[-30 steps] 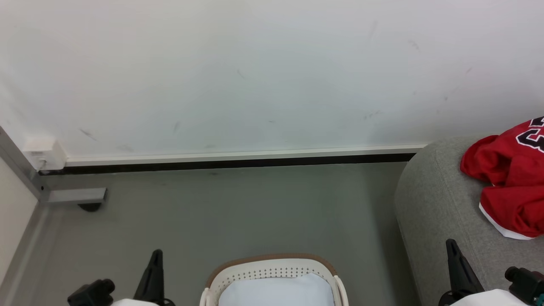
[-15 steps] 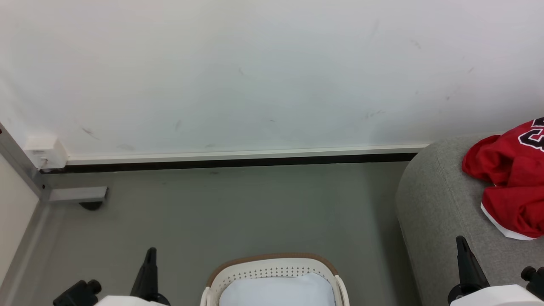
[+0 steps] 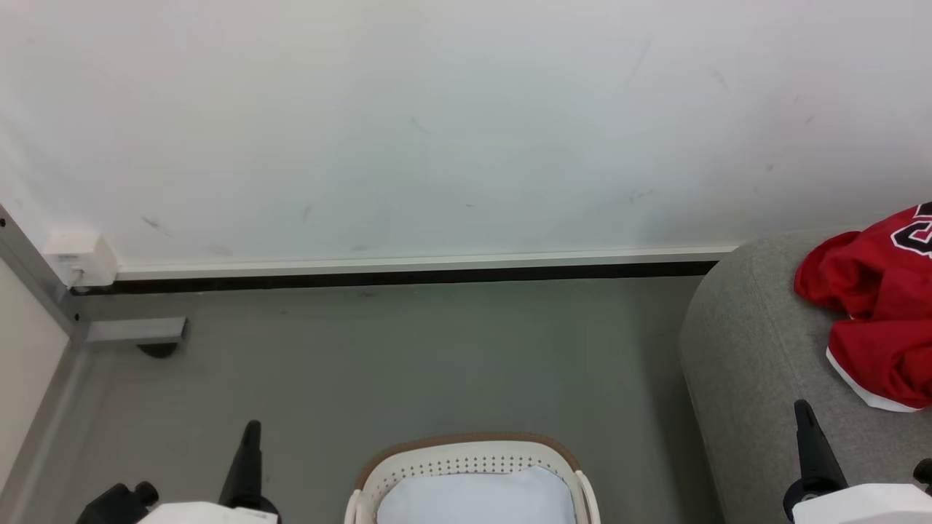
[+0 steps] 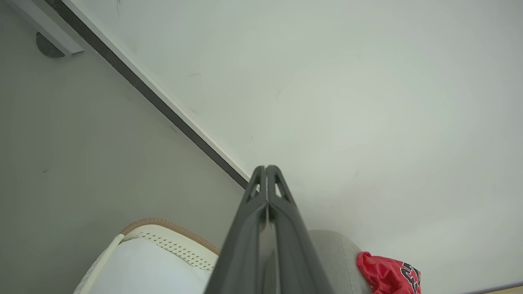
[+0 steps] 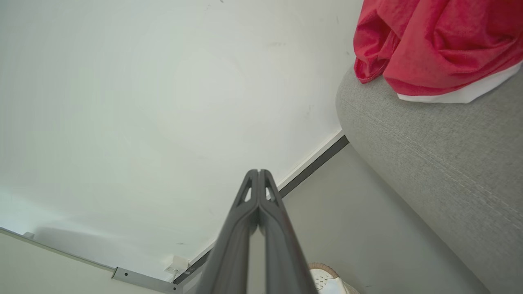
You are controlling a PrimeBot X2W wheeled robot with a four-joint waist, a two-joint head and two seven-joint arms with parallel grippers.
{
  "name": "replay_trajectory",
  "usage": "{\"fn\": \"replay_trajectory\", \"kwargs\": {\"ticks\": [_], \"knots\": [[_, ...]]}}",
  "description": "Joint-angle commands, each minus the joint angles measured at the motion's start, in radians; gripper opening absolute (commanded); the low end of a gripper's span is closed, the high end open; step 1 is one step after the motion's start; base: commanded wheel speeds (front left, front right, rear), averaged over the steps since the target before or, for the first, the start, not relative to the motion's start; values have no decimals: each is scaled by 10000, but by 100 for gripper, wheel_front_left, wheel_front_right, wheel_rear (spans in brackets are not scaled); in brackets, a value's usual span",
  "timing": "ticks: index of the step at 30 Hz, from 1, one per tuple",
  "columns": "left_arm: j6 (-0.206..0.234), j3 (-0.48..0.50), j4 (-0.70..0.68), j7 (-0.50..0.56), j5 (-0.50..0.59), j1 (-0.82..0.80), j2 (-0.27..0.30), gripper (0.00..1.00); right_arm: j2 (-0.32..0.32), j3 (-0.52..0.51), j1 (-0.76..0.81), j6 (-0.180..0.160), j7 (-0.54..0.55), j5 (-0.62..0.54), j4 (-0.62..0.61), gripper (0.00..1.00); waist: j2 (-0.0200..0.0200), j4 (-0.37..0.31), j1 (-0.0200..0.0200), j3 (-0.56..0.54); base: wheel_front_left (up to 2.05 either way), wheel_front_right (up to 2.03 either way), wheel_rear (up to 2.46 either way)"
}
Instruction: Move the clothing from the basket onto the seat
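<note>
The clothing (image 3: 877, 313) is a bright red heap with a white hem, lying on the grey seat (image 3: 750, 349) at the right; the same clothing (image 5: 433, 41) lies on the seat (image 5: 429, 143) in the right wrist view. The cream basket (image 3: 473, 462) with its brown rim stands on the floor at the bottom centre, a pale bluish-white surface inside it. My left gripper (image 3: 252, 428) is left of the basket, shut and holding nothing, as its own view of the left gripper (image 4: 266, 168) confirms. My right gripper (image 3: 802, 407) hovers over the seat's front, the right gripper (image 5: 258, 171) shut with nothing in it.
A white wall (image 3: 466, 131) with a dark skirting strip runs across the back. A metal post with a white socket box (image 3: 80, 258) stands in the left corner. Grey floor (image 3: 408, 356) lies between the basket and the wall.
Both grippers have drifted outward, the left one leftward and the right one rightward. The clothing and basket lie as before.
</note>
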Motion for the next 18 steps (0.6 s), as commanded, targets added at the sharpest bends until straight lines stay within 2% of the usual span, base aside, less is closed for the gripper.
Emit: {"fn": "replay_trajectory", "kwargs": {"ticks": [1,18], "knots": [[-47,84,-162,94,-383,-259,53,0,15,-97,-105,-8,82,307,-166,0,-1,5,0,2,0,0,0],[-132,314,-223,602,-2222,-331,65,0,101,-494,-80,-11,590,1876,-384,0,-1,53,0,32,0,0,0]]}}
